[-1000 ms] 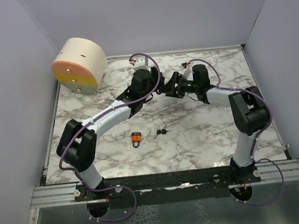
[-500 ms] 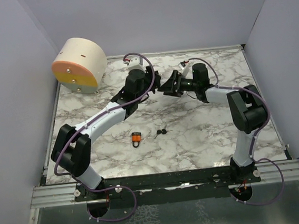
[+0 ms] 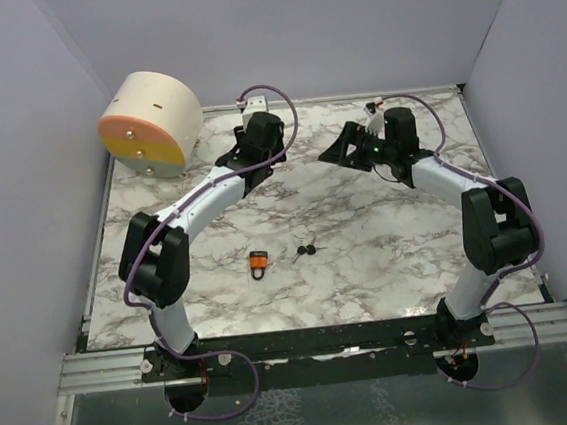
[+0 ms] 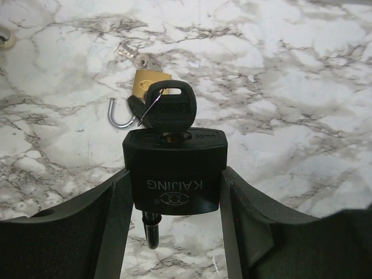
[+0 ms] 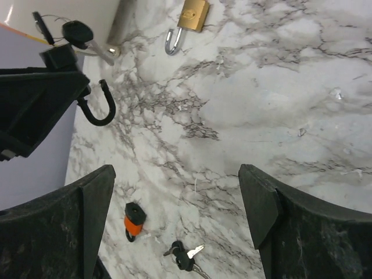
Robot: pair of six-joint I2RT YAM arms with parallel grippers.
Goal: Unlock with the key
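My left gripper (image 3: 257, 143) is shut on a black padlock (image 4: 176, 171) marked KAIJING and holds it above the marble table (image 3: 365, 225). A black-headed key (image 4: 169, 110) sits in its keyhole, with a second key hanging from its ring. The right wrist view shows this padlock's shackle (image 5: 96, 108) swung open below the body. My right gripper (image 3: 343, 147) is open and empty, apart from the padlock to its left; in its own view it (image 5: 174, 195) hangs over bare marble.
A brass padlock (image 4: 149, 85) with an open shackle lies under the left gripper, also in the right wrist view (image 5: 193, 14). An orange padlock (image 3: 258, 263) and a key bunch (image 3: 305, 252) lie mid-table. A cream, orange and yellow drum (image 3: 149, 121) stands far left.
The two grippers were close together at the table's middle back. The left one has drawn back and left with the padlock. The right one has moved off to the right, away from the key.
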